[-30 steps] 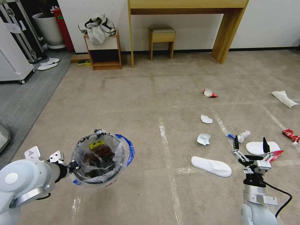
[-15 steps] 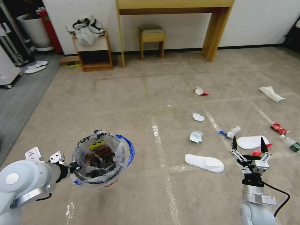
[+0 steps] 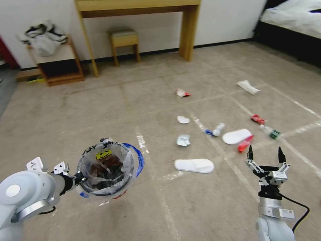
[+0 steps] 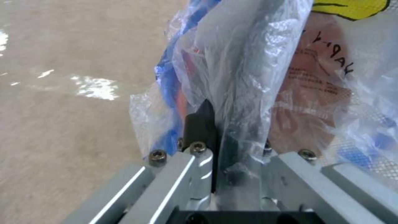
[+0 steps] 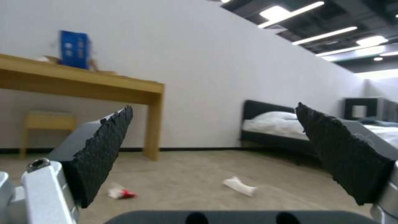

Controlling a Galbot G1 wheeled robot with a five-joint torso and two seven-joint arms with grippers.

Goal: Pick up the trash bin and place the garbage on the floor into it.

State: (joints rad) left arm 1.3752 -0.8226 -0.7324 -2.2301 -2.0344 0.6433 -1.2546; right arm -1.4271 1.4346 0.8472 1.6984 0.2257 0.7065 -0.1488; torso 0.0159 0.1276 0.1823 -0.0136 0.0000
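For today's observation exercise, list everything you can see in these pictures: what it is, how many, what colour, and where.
trash bin: one, white and blue, clear bag liner, held up at the left
slippers: two, white, floor centre-right
crumpled paper: two, white, beyond the near slipper
red wrappers: three, scattered on the floor
bottles: two, clear, beside the far slipper
desk: one, wooden, back wall
stool: one, wooden, under the desk
bed: one, white bedding, far right
left claw: shut on the bin's rim
right claw: open, above the floor
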